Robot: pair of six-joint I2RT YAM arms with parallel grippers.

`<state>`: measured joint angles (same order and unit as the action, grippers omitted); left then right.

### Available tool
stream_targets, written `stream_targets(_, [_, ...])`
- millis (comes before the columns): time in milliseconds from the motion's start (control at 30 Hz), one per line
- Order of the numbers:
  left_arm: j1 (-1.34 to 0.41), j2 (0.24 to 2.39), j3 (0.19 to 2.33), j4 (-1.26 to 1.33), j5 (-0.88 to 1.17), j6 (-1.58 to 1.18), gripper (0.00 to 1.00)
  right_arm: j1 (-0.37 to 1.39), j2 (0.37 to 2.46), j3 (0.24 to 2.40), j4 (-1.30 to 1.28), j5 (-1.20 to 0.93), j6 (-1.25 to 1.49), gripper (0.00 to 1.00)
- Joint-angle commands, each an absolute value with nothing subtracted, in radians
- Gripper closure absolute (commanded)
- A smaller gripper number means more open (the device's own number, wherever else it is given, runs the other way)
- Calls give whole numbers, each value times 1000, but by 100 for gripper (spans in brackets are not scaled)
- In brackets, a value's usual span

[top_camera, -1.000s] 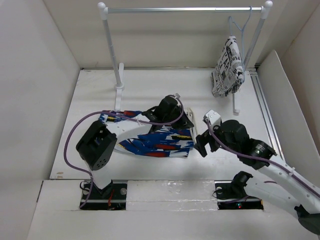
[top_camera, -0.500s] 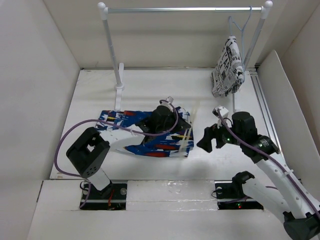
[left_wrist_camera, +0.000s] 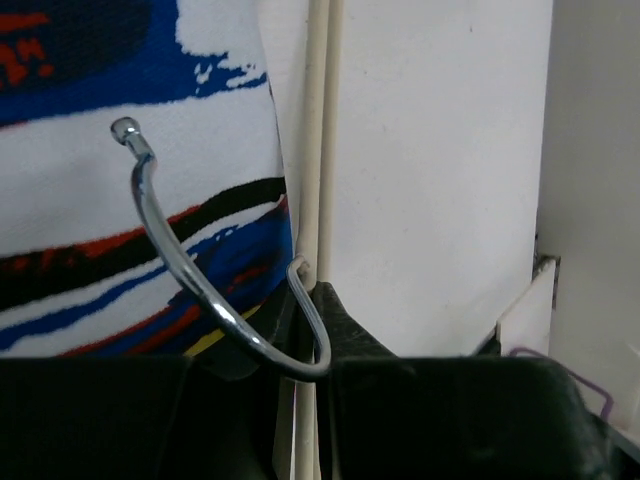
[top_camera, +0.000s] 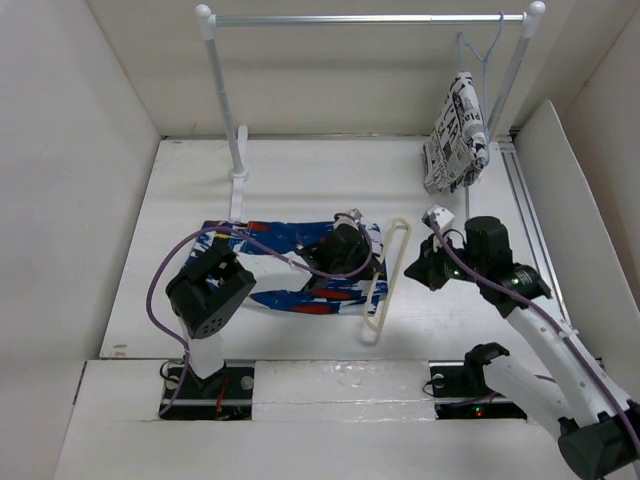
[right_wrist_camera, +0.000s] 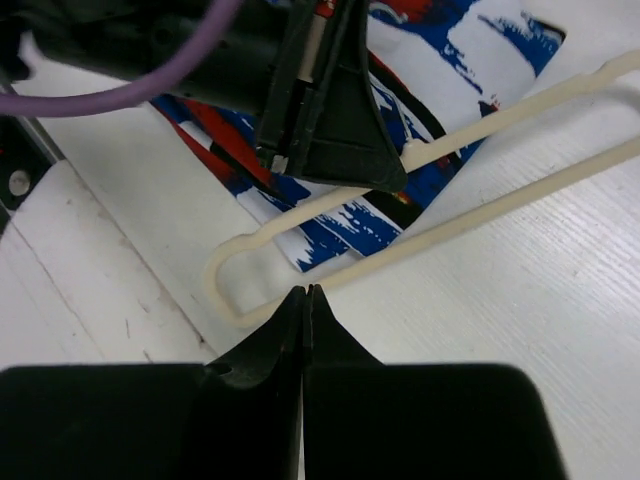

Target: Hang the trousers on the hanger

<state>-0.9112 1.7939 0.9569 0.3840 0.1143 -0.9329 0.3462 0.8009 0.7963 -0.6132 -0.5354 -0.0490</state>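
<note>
The blue-and-white print trousers [top_camera: 270, 238] lie flat on the table, seen up close in the left wrist view [left_wrist_camera: 100, 220]. The beige hanger [top_camera: 401, 221] lies along their right edge, partly on the cloth. My left gripper [top_camera: 368, 262] is shut on the hanger's bar [left_wrist_camera: 316, 150] right at the base of its metal hook [left_wrist_camera: 165, 245], and its fingers [right_wrist_camera: 340, 120] show in the right wrist view. My right gripper [top_camera: 412, 272] is shut with nothing in it, its tips [right_wrist_camera: 307, 292] well above the hanger's lower bar [right_wrist_camera: 480, 215].
A white clothes rack [top_camera: 370, 18] stands at the back, its left post [top_camera: 235, 150] just behind the trousers. A newsprint-lettered cloth [top_camera: 455, 135] hangs from a light blue wire hanger at the rail's right end. White walls enclose the table, and a slanted board [top_camera: 560, 200] stands at the right.
My right gripper has closed from wide open and moved back toward the hanger's right side. The left gripper has lowered the hanger, partly onto the trousers, and its elbow has swung.
</note>
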Motion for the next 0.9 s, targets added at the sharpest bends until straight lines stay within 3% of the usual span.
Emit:
stream_targets(0, [-971,1723,963,316,-72,-1038,100,341,859,726,-464,-538,-26,100])
stream_targets(67, [-986,1706,943,308,-139,-1077,100,341,877,687,-369,-538,-2,100])
stream_targets(300, [-1068,1650,945,245,-406,-1160,100,310,1083,617,-129,-613,37,61])
stream_targets(600, [-1080,1765,910,328,-425,-1256,100,265,1305,614,144,-532,84,54])
stream_targets(867, [-1080,1851,980,330,-408,-1249,100,256,1367,664,138,-491,46,53])
